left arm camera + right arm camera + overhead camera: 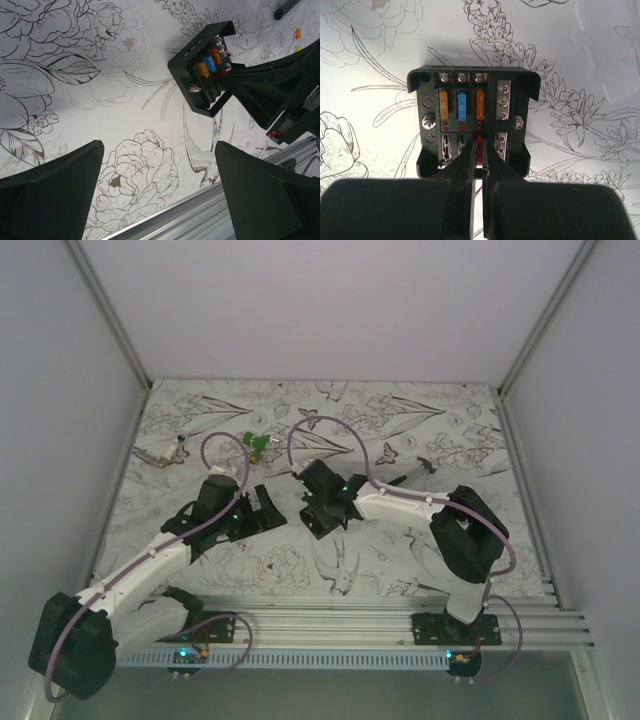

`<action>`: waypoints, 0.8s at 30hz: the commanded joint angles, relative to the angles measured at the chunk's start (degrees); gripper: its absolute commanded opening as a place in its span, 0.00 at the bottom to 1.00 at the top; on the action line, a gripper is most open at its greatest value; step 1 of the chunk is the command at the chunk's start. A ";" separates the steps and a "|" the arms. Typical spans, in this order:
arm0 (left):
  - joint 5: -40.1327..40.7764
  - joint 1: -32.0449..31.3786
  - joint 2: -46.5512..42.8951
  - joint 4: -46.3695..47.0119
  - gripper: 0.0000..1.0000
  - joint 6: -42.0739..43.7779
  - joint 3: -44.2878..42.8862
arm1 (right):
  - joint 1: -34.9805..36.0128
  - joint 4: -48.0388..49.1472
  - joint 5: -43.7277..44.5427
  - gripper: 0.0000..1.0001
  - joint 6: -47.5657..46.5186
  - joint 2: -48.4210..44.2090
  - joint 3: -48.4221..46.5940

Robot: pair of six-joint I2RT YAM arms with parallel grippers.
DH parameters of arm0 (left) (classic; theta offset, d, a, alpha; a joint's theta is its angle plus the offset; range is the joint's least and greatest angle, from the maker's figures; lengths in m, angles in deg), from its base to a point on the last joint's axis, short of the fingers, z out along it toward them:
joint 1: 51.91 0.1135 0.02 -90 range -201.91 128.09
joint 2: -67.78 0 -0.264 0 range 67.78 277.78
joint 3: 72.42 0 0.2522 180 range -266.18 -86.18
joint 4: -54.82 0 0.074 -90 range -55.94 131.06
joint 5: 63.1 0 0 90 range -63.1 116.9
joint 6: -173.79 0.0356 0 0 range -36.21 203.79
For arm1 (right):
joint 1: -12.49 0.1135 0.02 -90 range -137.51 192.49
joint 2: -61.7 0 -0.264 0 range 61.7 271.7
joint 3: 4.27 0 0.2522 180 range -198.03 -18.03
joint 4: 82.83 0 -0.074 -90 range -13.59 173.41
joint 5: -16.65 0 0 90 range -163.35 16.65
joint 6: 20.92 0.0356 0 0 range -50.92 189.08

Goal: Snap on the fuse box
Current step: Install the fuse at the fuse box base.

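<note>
Overhead, I see the fuse box (322,518) lying near the middle of the flower-printed table (430,420). The right gripper (335,498) is down on top of it, the left gripper (262,508) is just beside it to the left without touching, and a small green piece (258,445) lies farther back. From the left wrist, my left jaws stand spread wide with nothing between them but table. The box sits ahead to the upper right, open side up, its orange and blue fuses showing and the right fingers (260,90) reaching into it. From the right wrist, the jaws are all but closed, their tips dipped into the box's lower row at a red fuse (480,147); I cannot tell whether they pinch it or only press on it. A clear plastic piece (610,50), which I take for the cover, lies apart on the table past the box's far right corner, so I judge the box is not closed yet. To do this well I would lift the tips straight out, bring the cover square over the rim and press evenly, with the left gripper bracing the box's side against sliding.
</note>
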 commanded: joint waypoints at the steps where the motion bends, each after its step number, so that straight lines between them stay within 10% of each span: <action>1: -1.25 -0.22 -2.02 -1.76 1.00 -0.30 1.57 | 1.13 -6.21 -1.56 0.02 1.95 0.63 2.29; 24: -2.40 -0.26 -2.88 -1.93 1.00 0.30 0.76 | 1.16 -3.04 -0.63 0.31 2.44 -5.20 0.49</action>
